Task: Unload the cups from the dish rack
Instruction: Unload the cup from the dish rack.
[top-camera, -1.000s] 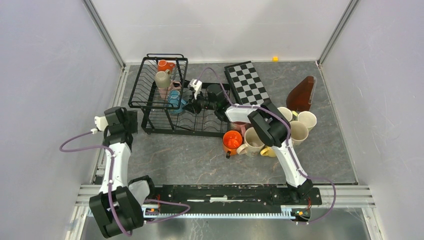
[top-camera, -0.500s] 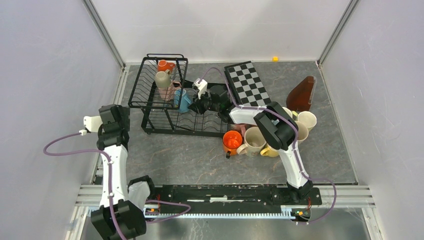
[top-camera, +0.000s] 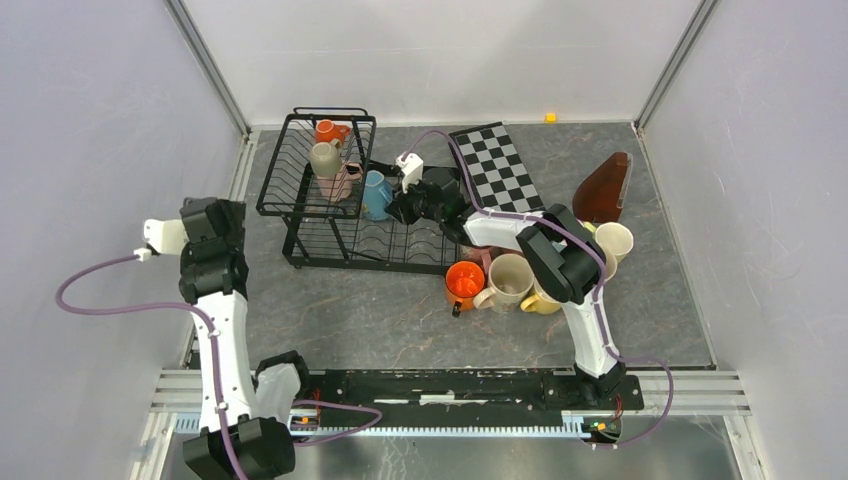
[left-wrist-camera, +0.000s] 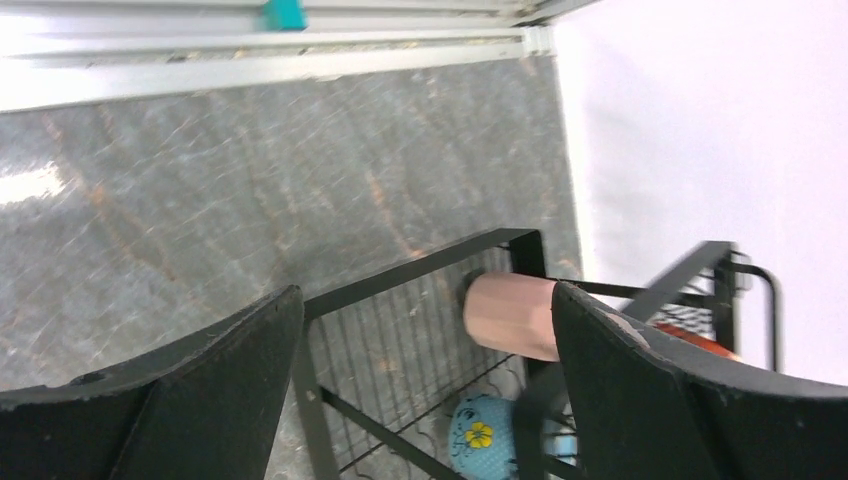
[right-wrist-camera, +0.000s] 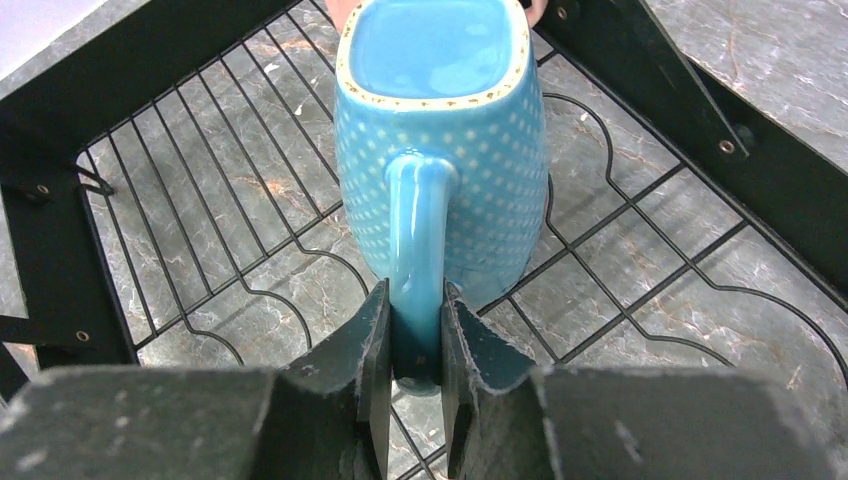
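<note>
- Light-blue dotted cup (right-wrist-camera: 440, 150) sits over the flat tray part of the dish rack (top-camera: 290, 175), just beside the taller basket. Our right hand (right-wrist-camera: 415, 320) pinches its handle between both fingers, low on the loop.
- We judge the step in hand to be carrying this cup out of the rack. We cannot tell whether its underside touches the wires, because the cup's own body hides it.
- To do it well, we should raise it straight up until it is above the rack's side rails, then swing it toward the bench (top-camera: 380, 320). The pinch must be firm, since a cup held only by its handle may pivot.
- A pink cup (top-camera: 340, 185) lies close behind it, with a beige cup (top-camera: 324, 158) and an orange cup (top-camera: 327, 130) in the basket. We should pull away from them, not across.
- Unloaded cups (top-camera: 510, 280) crowd the bench near the rack's right end, so we pick a bare spot beside them.
- Our left hand (left-wrist-camera: 425, 300) hangs spread wide and empty near the rack's left end, well apart from the held cup.
</note>
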